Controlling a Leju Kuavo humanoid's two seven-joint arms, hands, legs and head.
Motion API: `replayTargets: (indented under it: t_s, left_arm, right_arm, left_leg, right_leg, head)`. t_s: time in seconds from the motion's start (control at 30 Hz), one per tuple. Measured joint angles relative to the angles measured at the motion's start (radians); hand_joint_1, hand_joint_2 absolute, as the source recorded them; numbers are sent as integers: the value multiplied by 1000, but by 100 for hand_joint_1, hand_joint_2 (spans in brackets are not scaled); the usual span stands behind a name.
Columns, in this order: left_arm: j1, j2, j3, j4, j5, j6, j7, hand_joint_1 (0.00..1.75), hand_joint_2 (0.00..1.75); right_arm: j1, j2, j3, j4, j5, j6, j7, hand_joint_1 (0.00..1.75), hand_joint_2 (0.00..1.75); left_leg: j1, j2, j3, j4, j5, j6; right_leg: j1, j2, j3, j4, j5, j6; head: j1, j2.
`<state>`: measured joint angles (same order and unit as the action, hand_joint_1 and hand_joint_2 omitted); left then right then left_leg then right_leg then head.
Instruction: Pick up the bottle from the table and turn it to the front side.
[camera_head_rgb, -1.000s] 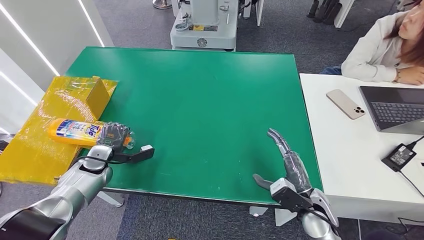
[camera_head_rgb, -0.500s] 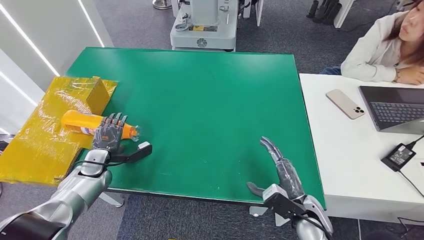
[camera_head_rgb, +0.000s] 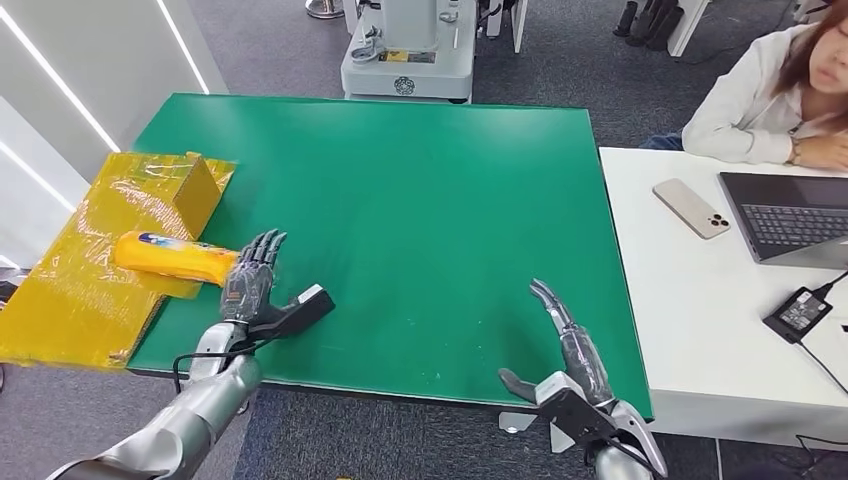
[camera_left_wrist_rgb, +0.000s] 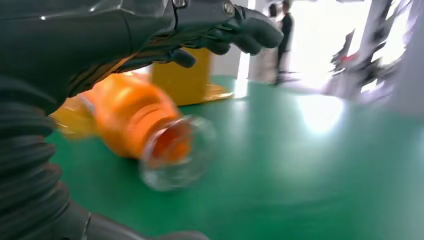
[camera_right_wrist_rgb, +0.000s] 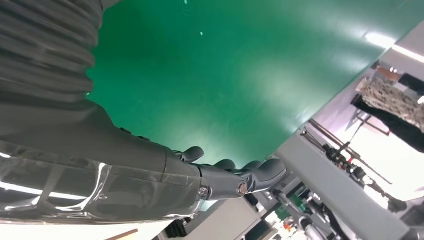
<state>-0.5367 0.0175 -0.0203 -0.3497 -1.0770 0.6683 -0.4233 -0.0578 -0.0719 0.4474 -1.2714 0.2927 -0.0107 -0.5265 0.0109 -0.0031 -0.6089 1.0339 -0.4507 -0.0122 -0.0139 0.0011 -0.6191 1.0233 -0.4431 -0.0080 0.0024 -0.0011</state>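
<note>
The orange bottle (camera_head_rgb: 170, 256) lies on its side at the green table's (camera_head_rgb: 420, 200) left edge, partly on a yellow sheet (camera_head_rgb: 80, 290), with a thin strip of blue label along its far side. Its clear cap (camera_left_wrist_rgb: 175, 152) points toward my left hand (camera_head_rgb: 255, 282). That hand is over the cap end with its fingers stretched out and thumb apart, holding nothing. In the left wrist view the fingers (camera_left_wrist_rgb: 235, 30) reach over the bottle (camera_left_wrist_rgb: 127, 117) without closing on it. My right hand (camera_head_rgb: 567, 345) hovers open over the table's near right part.
A yellow box (camera_head_rgb: 195, 185) stands on the sheet behind the bottle. To the right is a white desk (camera_head_rgb: 680, 300) with a phone (camera_head_rgb: 691, 208), a laptop (camera_head_rgb: 790, 215) and a charger (camera_head_rgb: 800, 312); a person (camera_head_rgb: 770, 90) sits there. A grey machine base (camera_head_rgb: 408, 60) stands beyond the table.
My left hand has let go of the bottle and drawn back to the right, fingers opening. The bottle has rolled, its big label turned away, and lies slightly further right. The right hand barely moved.
</note>
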Motion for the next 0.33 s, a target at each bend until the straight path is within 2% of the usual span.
replayTargets:
  t_s: [0.07,0.13,0.23,0.33]
  left_arm:
    - [24,-59,45,-60,76,0,-120,0,175]
    - [70,-114,55,-151,140,-1,-165,0,175]
    - [166,-165,-3,-342,260,-2,-152,0,175]
    - [234,-185,-89,-494,374,-8,-131,0,175]
  right_arm:
    - [7,6,-7,-10,-19,-8,-7,0,175]
    - [20,15,-14,-28,-38,-10,-14,0,175]
    - [52,32,-29,-60,-69,-10,-22,0,175]
    - [71,48,-36,-75,-86,-18,-34,0,175]
  left_leg:
    - [0,-2,-1,0,0,0]
    - [0,-1,0,0,-1,1]
    - [0,2,0,0,-3,2]
    - [0,1,0,0,-4,1]
  right_leg:
    - [0,-2,0,0,0,0]
    - [0,-1,1,0,0,0]
    - [0,2,0,0,-1,1]
    - [0,2,0,0,-2,1]
  head:
    - [0,0]
    - [0,0]
    - [0,0]
    - [0,0]
